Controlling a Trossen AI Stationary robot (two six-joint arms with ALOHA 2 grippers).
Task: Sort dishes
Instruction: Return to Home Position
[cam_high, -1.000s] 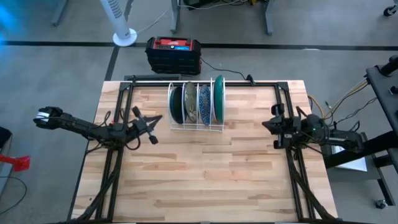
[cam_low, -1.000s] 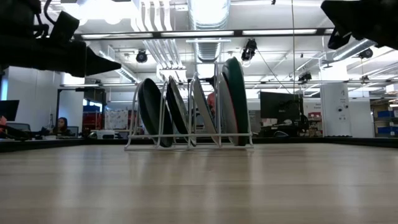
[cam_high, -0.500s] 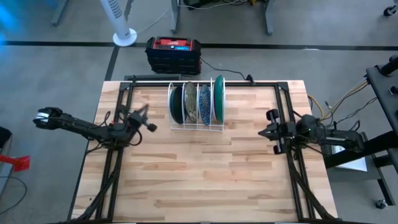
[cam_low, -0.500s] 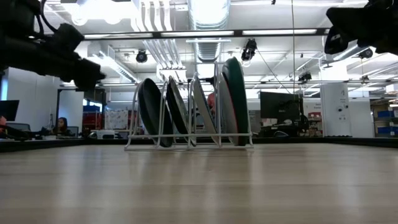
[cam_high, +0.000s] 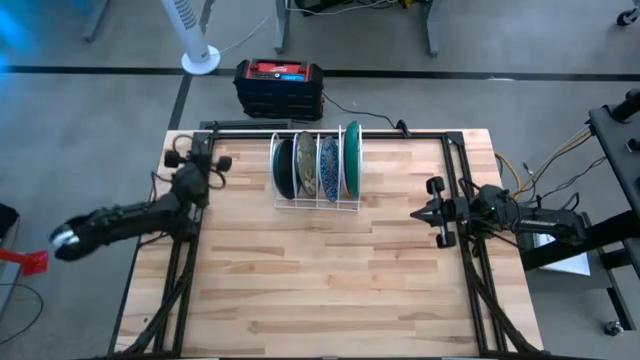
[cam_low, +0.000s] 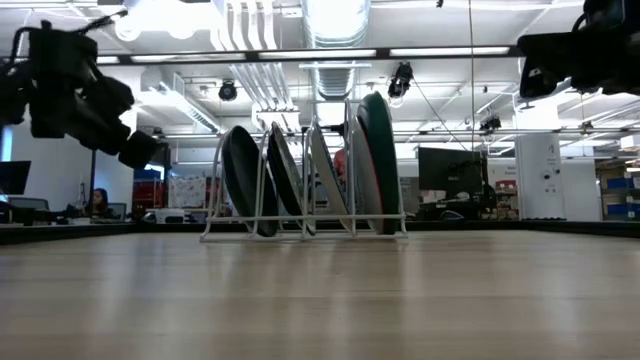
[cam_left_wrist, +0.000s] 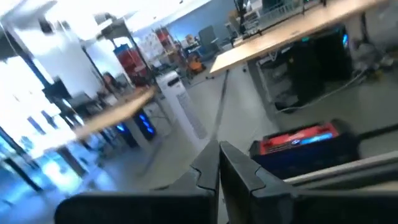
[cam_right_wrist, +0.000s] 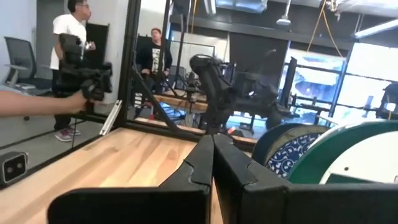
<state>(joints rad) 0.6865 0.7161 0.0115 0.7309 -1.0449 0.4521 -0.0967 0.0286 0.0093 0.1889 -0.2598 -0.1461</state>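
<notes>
Several round dishes stand on edge in the slots of a white wire rack (cam_high: 316, 205) at the table's far middle: a dark teal one (cam_high: 283, 168), an olive mottled one (cam_high: 305, 165), a blue-and-white one (cam_high: 328, 167) and a green one (cam_high: 351, 160). My left gripper (cam_high: 186, 152) is shut and holds nothing. It stands at the table's far left corner, pointing toward the far edge, well left of the rack. My right gripper (cam_high: 418, 213) is shut and holds nothing. It hangs level over the table's right side and points left, past the front of the rack (cam_right_wrist: 323, 155).
Black frame rails (cam_high: 190, 250) run along the table's left, right and far sides. A black-and-red box (cam_high: 278, 85) and a white fan (cam_high: 200, 45) stand on the floor beyond the far edge. People (cam_right_wrist: 71, 56) stand in the room behind. Bare wood (cam_high: 320, 280) lies in front of the rack.
My left gripper, still shut, has swung away from the rack toward the table's far left corner and turned so that it points at the far edge. My right gripper has tipped down slightly toward level.
</notes>
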